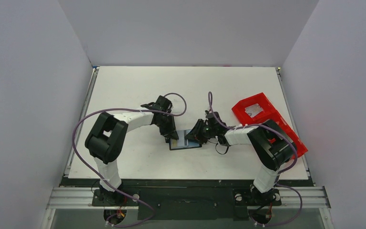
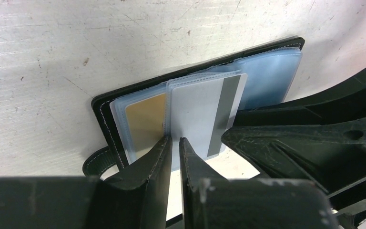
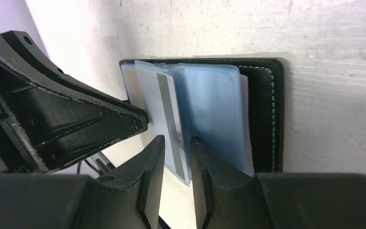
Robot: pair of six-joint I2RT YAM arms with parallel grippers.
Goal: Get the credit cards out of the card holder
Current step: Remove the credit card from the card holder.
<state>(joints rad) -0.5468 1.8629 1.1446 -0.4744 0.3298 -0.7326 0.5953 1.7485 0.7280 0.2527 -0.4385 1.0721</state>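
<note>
**Black holder open, no card out yet**

Card holder lies flat on the table, between both arms. Left gripper jaws are near-closed, nipping a sleeve page edge. Right gripper jaws pinch the striped card. I judge extraction is starting. Next: brace the holder, slide that card free. I count one holder, two cards (gold card, striped), one red tray.

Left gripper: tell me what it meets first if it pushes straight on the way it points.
The white striped card in the open card holder; its sleeve edge lies at the left gripper, so contact looks near-immediate, though depth is unclear.
</note>
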